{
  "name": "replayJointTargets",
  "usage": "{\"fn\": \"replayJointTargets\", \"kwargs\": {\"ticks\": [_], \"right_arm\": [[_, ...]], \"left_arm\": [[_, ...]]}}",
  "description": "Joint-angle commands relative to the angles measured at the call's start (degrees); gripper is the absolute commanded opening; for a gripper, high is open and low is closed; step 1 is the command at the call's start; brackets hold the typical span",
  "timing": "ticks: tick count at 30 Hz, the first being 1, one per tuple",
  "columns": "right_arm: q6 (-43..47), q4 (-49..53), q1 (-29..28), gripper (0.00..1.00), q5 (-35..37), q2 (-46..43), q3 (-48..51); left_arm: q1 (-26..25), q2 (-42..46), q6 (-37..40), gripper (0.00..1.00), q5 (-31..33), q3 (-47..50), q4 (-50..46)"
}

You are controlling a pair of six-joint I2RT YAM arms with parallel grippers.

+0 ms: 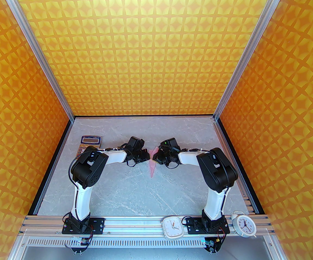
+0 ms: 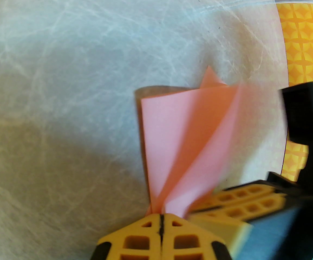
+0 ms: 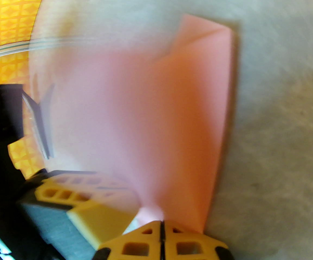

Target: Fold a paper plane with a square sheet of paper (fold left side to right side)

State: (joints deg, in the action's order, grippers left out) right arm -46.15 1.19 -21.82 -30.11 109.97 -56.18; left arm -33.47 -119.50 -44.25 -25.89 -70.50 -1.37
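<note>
The pale-pink paper, folded into a slim pointed paper plane (image 1: 153,168), is at the middle of the table with its tip toward the near edge. My left gripper (image 1: 147,156) comes in from the left and my right gripper (image 1: 156,158) from the right. Both meet at the plane's far part. In the left wrist view my left gripper (image 2: 161,218) is shut on a fanned pink flap (image 2: 170,134), with the other arm's yellow fingers (image 2: 243,199) alongside. In the right wrist view my right gripper (image 3: 162,223) is shut on the blurred pink paper (image 3: 178,112).
An orange-keyed calculator (image 1: 90,142) lies at the far left, partly under the left arm. A square white clock (image 1: 172,227) and a round white alarm clock (image 1: 243,224) rest on the near rail. Patterned orange walls (image 1: 15,134) enclose the grey marble table (image 1: 134,191).
</note>
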Motion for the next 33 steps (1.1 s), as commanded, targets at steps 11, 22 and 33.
{"fn": "replayJointTargets", "kwargs": {"ticks": [11,22,33], "right_arm": [[3.9,5.8,0.4,0.08,-0.7,-1.3,-3.7],[4.2,6.3,0.5,0.06,0.2,2.9,-1.9],[4.3,8.5,0.5,0.05,3.0,2.6,-1.7]], "left_arm": [[-0.6,-2.4,1.5,0.0,1.5,-0.5,-3.7],[-0.6,-1.1,1.7,0.01,1.5,-0.4,-4.0],[-0.7,11.3,-1.5,0.12,3.6,5.4,-0.6]]}}
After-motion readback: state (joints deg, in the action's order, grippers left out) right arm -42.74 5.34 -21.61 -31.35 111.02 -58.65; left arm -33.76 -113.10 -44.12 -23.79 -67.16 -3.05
